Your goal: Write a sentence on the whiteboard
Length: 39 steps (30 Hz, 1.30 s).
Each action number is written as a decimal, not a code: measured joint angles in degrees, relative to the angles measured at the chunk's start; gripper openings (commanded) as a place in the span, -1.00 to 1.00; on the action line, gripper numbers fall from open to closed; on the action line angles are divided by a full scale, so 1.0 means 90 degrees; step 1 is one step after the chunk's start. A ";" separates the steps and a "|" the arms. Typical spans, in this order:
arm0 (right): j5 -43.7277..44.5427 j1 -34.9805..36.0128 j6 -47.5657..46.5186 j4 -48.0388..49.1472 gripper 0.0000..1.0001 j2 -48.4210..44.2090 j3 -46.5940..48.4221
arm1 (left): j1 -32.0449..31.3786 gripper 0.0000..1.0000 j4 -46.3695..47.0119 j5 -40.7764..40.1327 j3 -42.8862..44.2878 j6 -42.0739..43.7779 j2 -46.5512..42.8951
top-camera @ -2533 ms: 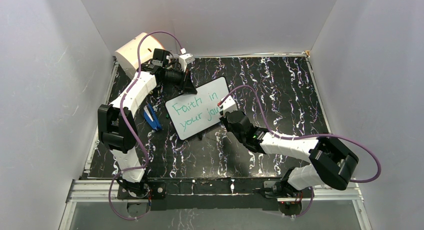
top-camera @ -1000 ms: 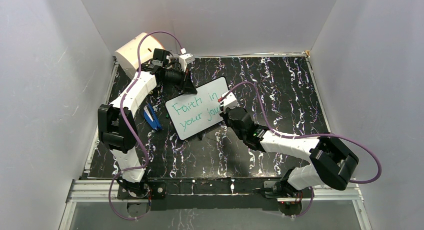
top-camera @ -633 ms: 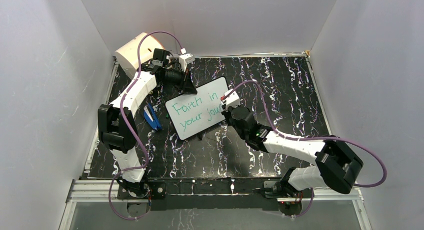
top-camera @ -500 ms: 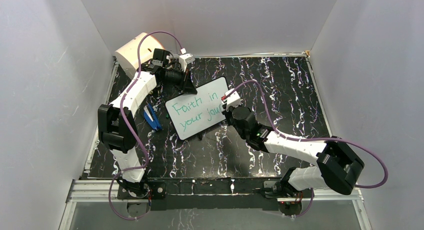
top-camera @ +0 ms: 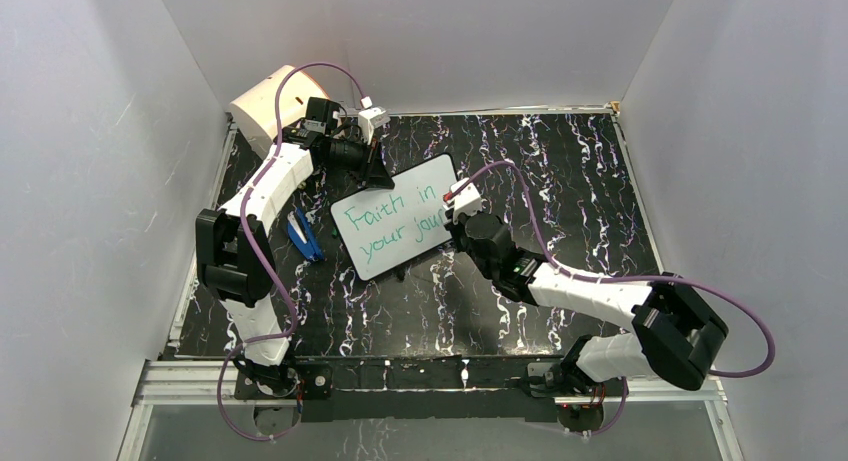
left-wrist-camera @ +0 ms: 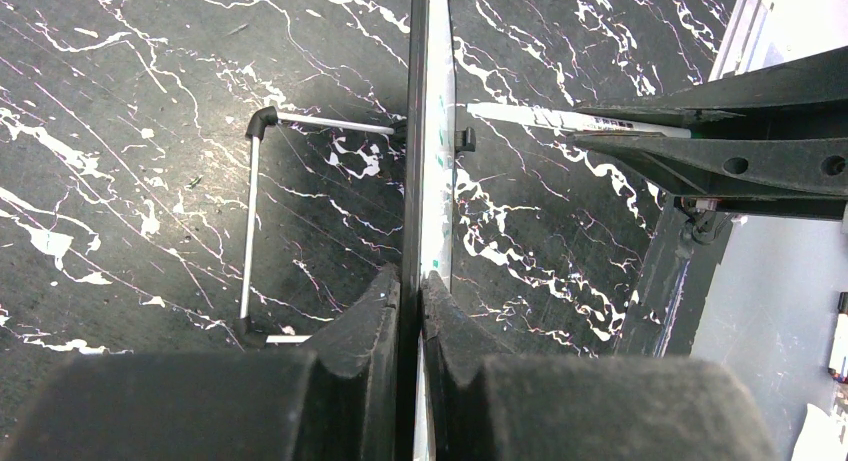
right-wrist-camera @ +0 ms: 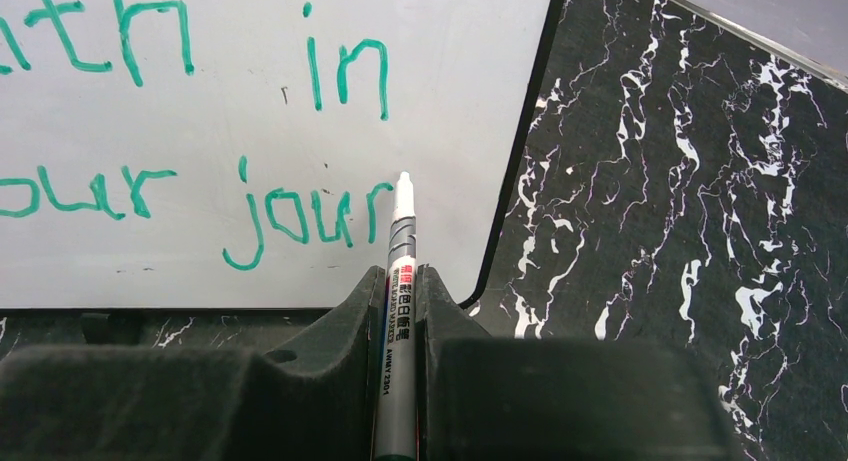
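one whiteboard (right-wrist-camera: 450, 101), two-line sentence (top-camera: 398, 243), one marker (right-wrist-camera: 398, 281)

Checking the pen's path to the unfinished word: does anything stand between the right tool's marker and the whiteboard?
Nothing visible does. The marker in the right tool points at bare whiteboard just after "jour"; the left tool clamps the board's edge.

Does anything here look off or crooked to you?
Only the writing. On the whiteboard, the lower line of the sentence, "your jour", runs almost to the whiteboard's right edge, where the marker tip sits. Little room seems left to finish the word. Nothing looks spilled or broken.
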 measured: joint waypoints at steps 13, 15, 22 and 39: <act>-0.0012 -0.0024 0.0056 -0.0002 -1.00 0.0160 0.0000 | 0.0000 -1.00 0.0000 0.0000 0.0000 0.0000 0.0000; -0.0019 -0.0024 0.0056 -0.0002 -1.00 0.0175 0.0000 | 0.0000 -1.00 0.0000 0.0000 0.0000 0.0000 0.0002; -0.0032 -0.0027 0.0102 -0.0005 -1.00 0.0192 0.0000 | 0.0000 -1.00 0.0000 0.0000 0.0000 0.0000 0.0002; -0.0032 -0.0044 0.0197 -0.0005 -1.00 0.0333 0.0000 | 0.0000 -1.00 0.0000 -0.0007 0.0000 0.0000 0.0002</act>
